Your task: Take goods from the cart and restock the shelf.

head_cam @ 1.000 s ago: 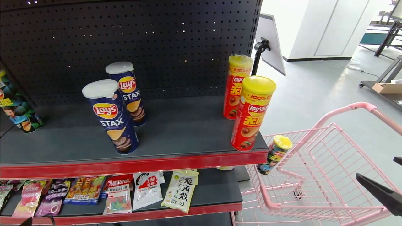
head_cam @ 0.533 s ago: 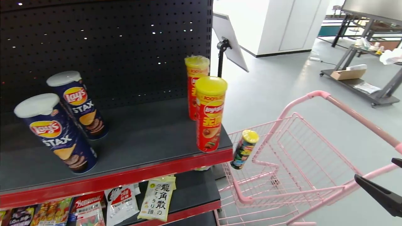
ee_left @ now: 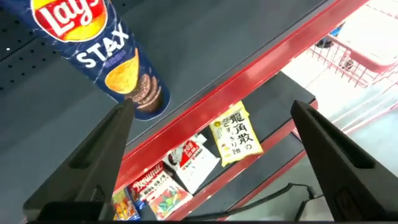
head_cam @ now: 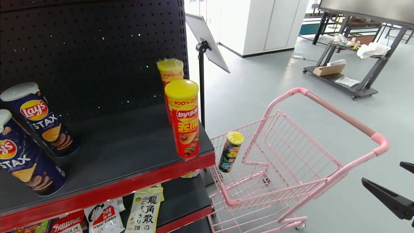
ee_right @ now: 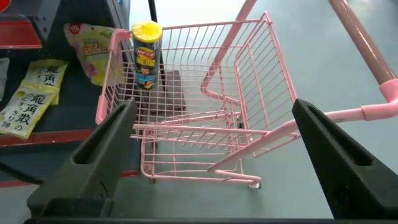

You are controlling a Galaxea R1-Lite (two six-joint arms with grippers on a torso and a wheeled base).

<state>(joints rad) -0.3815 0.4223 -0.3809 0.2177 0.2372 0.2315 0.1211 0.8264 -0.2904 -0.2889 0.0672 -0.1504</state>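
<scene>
the right gripper (ee_right: 211, 109) hangs over the handle end of the pink wire shopping cart (ee_right: 205, 26), black jaws spread wide with nothing between them; in the head view its fingers run off the picture's edge. the left gripper (ee_left: 212, 106) hovers in front of the dark shelf board with a red front edge (ee_left: 217, 31), jaws just as wide and also empty.

flat snack packets (ee_left: 235, 134) lie along the front edge of the lower shelf, several cut off or half hidden under the board above.

in the cart's far corner, the one nearest the shelf, stands a small dark printed can with a yellow lid (ee_right: 147, 56), seen partly through the wires; whether it stands straight or leans on the wire wall i cannot tell.

on the board, a tall blue chip can with a white lid (head_cam: 19, 158) sits near the front left, cut by the picture's edge, a second blue can (head_cam: 40, 119) behind it. a tall red chip can with a yellow lid (head_cam: 185, 119) stands at the front right corner, just beside the red edge; another red can (head_cam: 169, 69) behind it is mostly hidden. the black pegboard back wall (head_cam: 97, 48) rises behind them.
</scene>
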